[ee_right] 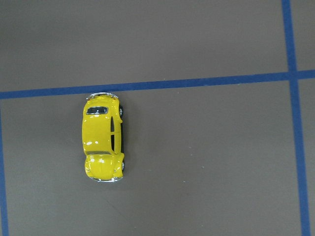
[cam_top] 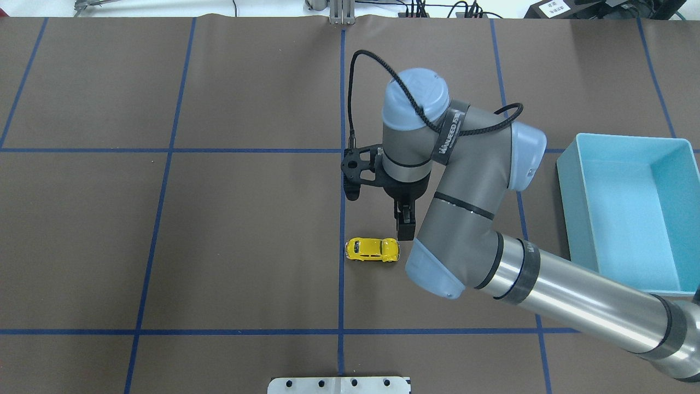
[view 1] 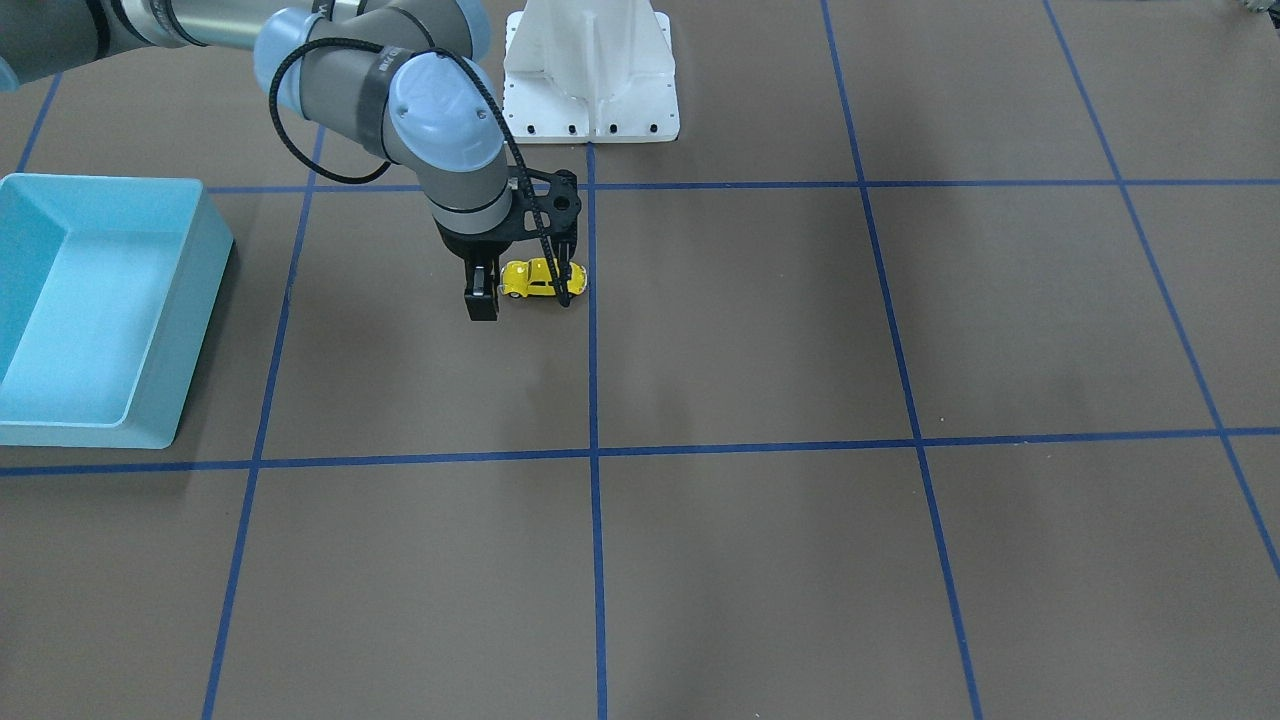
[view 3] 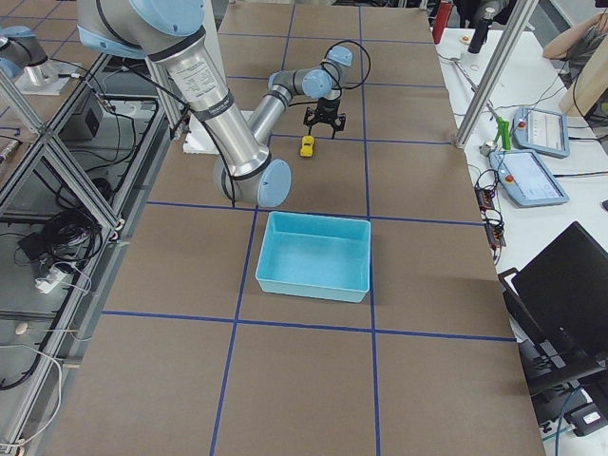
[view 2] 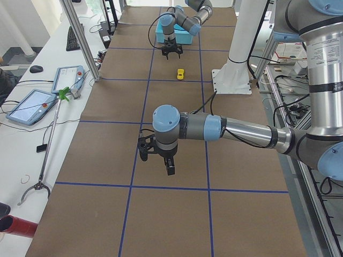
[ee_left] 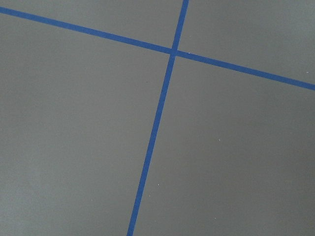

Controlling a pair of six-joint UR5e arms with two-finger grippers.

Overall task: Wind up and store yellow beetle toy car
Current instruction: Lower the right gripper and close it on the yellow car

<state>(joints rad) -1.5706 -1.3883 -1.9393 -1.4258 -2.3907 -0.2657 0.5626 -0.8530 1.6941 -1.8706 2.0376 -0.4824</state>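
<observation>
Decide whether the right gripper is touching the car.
Apart. The exterior left view shows a clear gap between the right gripper and the car, which sits alone on the table.

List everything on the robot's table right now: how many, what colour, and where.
toy car: one, yellow, on its wheels near the middle.
bin: one, light blue, on the robot's right side.
table: one, brown, gridded with blue tape.
stand: one, white, at the robot's edge.
right gripper: one, black, open, raised close beside the car.
left gripper: one, black, over bare table; open.
</observation>
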